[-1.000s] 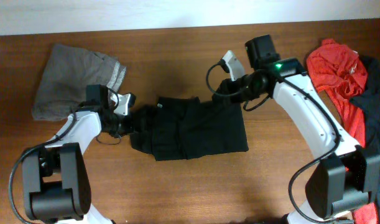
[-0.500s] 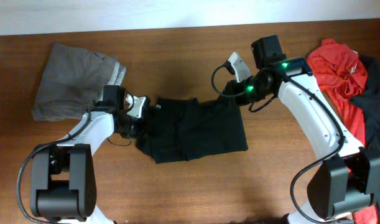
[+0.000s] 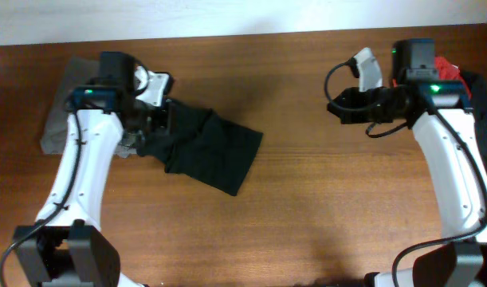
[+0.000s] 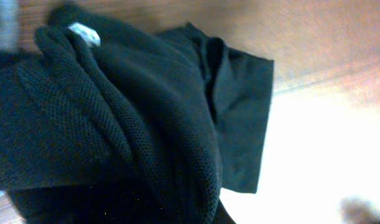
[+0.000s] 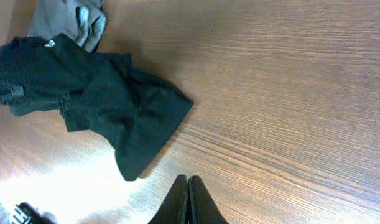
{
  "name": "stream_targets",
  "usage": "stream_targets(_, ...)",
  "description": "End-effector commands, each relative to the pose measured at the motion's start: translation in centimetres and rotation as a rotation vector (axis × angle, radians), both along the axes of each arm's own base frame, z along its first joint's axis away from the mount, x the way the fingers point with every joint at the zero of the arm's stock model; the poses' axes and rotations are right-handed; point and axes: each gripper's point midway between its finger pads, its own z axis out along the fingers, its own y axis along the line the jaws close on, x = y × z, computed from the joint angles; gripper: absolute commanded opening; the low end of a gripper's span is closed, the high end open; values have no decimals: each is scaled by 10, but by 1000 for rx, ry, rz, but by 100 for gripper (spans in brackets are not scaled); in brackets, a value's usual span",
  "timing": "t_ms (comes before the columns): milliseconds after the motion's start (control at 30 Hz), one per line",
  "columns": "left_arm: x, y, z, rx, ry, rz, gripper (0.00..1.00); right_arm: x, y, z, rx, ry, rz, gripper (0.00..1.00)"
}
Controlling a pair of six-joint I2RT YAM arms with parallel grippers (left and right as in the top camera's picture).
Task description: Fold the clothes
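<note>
Black T-shirt [image 3: 215, 147]: One, bunched and loosely folded on the left half of the counter [image 3: 307, 207]. Its free end trailed toward the middle, and the white neck label [image 4: 84, 34] showed at the gathered end.
Change: A second earlier it lay spread mid-counter between both arms. It had since been lifted and drawn somewhat left, crumpling on the way.
Left gripper [image 3: 157, 123]: The fingers were buried in cloth and hidden from its own camera. It was judged to be pinching the shirt's gathered end, since the garment travelled with it.
Right gripper [image 5: 188, 196]: The fingers were pressed together on nothing. It had pulled back over bare wood toward the right edge, well apart from the shirt.
Meaning: The fold looked done by halves at best. The move read as a lift to re-lay the shirt, and it probably needed squaring afterwards.
Grey garment [image 3: 56, 127]: One, at the far-left corner, just beside the shirt's gathered end.
Red shirt [image 3: 450, 70]: One, at the far-right corner, mostly hidden behind the right arm.
Tally: At least four garments, counting a dark one beside the red, and two arms.
</note>
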Motion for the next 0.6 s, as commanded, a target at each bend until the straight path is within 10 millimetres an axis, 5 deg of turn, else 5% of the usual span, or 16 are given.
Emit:
stream_targets(0,-12,-48,-12,49,21,-123,0,-3,-13,16,-13,-43,-26,4)
stream_targets(267,-41,-129,-87,203,148,-294,11,-6,-15,14,-12,-23,-31,4)
stream_targets(300,-46,-136,-95,209,164,-310,16,-7,-15,13,-11,-19,-31,4)
stream_targets(367,-55,-155,-111,221,178,-360,45,-8,-14,13,-11,-15,-31,4)
stream_targets(433,-57,-163,-111,217,169,-371,58,-8,-14,13,-11,-15,-31,4)
stream_targets(567,-46,-171,-63,197,128,-353,71,-8,-14,13,-11,-15,-31,4)
